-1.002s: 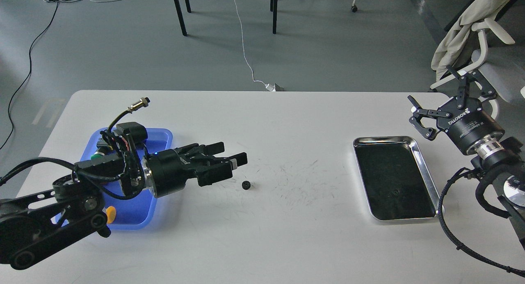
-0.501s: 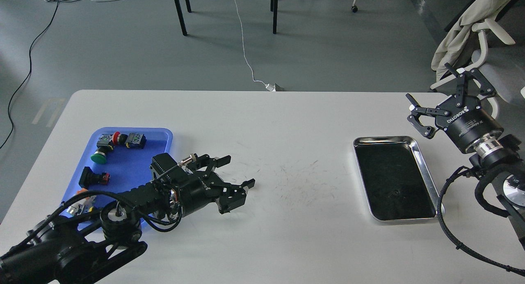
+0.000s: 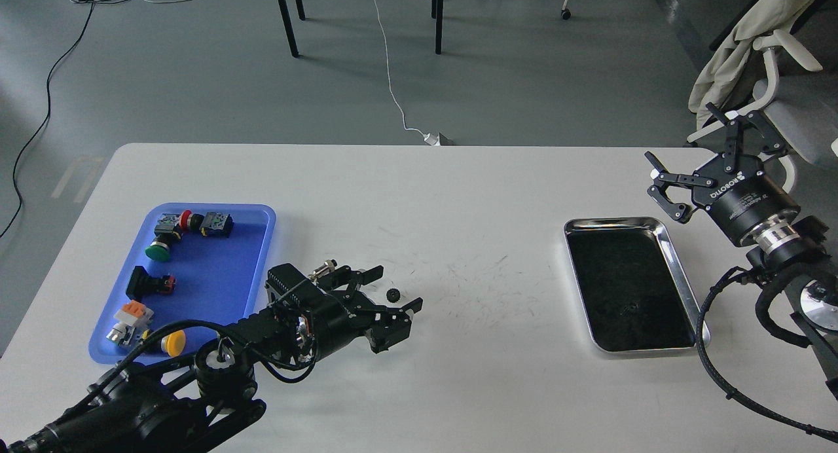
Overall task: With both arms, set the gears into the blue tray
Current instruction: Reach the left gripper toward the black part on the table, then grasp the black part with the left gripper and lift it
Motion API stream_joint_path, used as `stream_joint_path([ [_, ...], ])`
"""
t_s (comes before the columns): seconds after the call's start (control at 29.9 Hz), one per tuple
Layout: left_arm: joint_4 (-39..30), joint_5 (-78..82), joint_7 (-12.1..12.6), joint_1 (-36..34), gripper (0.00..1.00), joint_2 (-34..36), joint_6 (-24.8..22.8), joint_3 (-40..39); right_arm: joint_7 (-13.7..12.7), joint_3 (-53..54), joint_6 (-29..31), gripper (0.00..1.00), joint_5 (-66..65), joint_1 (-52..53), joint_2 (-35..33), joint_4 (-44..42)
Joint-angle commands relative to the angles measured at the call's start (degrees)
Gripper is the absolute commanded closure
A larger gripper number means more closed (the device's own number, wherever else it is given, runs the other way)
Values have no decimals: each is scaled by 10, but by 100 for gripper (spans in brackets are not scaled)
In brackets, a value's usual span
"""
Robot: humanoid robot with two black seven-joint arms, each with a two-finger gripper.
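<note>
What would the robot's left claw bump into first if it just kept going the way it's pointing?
Probably the small black gear, lying between the open fingers of the left gripper. Past it lies bare white table, then the steel tray. Height above the table is unclear.

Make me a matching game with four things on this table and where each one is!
Things:
1. gear
2. green push-button
3. steel tray
4. yellow push-button

Places:
A. near corner of the blue tray
B. right side of the table, nothing seen inside
C. on the table between the open fingers of the left end effector
D. far end of the blue tray

Pairs: 1-C, 2-D, 3-B, 4-A
</note>
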Motion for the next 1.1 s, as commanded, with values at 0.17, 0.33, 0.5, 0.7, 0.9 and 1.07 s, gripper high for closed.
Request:
stream_joint_path([
  [0.17, 29, 0, 1, 1, 16, -10, 0, 0, 0, -1, 0, 4, -1, 0, 1, 0],
  [0.33, 42, 0, 2, 1, 37, -15, 1, 1, 0, -1, 0, 4, 0, 0, 2, 0],
  [0.5, 44, 0, 2, 1, 44, -16, 0, 3, 1, 1, -1, 4, 0, 0, 2, 0],
  [0.7, 44, 0, 7, 1, 81, -15, 0, 4, 1, 3, -1, 4, 0, 0, 2, 0],
  [0.9, 42, 0, 7, 0, 94, -11, 1, 3, 1, 3, -1, 4, 0, 0, 2, 0],
  [1.07, 32, 0, 3, -2, 95, -1, 9, -3, 0, 3, 0, 4, 0, 0, 2, 0],
])
